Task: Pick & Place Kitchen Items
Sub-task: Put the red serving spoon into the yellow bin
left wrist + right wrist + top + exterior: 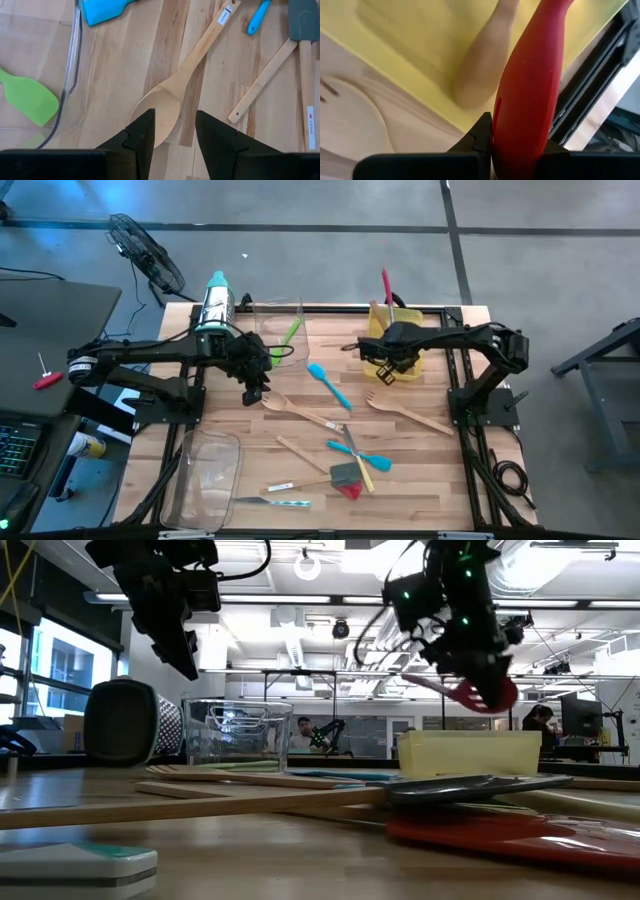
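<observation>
While 1 red spatula (pixel 530 85) hangs gripped — 2 wooden forks (pixel 405 413) lie loose.

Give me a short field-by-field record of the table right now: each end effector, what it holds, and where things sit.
left end effector: open, empty, above wooden spoon
right end effector: shut on red utensil, over yellow bin
clear bin: holds green spatula
loose on table: blue spatula, wooden fork
</observation>
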Robot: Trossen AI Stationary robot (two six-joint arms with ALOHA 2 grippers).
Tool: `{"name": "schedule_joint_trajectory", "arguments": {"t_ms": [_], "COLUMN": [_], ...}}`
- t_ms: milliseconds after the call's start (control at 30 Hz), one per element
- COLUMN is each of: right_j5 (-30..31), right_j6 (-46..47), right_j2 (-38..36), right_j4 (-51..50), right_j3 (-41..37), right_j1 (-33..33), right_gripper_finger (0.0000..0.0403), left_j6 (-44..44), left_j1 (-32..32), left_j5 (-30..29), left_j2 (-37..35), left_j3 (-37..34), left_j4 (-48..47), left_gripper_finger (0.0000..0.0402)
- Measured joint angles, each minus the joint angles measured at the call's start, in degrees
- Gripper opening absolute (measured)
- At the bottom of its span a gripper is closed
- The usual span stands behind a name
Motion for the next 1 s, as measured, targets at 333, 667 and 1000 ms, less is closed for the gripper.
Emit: {"name": "schedule_joint_trajectory", "arguments": {"t_ms": [333,667,1000], "right_j5": [-1.38,-3.53,-5.78], "right_j6": [-0.44,-1.85,-1.55], "right_j2": [0.0,0.0,0.0], "right_j4": [7.35,10.75,12.29], "right_j3": [-7.13,-7.46,-7.46], "right_j1": [-0.02,-2.25,-2.99], "right_gripper_finger": [0.0022,0.0022,0.0035], "left_j6": [0.15,0.18,0.2], "left_j1": [0.02,0.02,0.02], "left_j5": [0.0,-0.01,-0.02], "left_j2": [0.0,-0.01,-0.02], "left_j3": [0.0,0.0,0.0], "left_j4": [3.28,3.21,2.88], "left_gripper_finger": [0.0139,0.0139,0.0139]}}
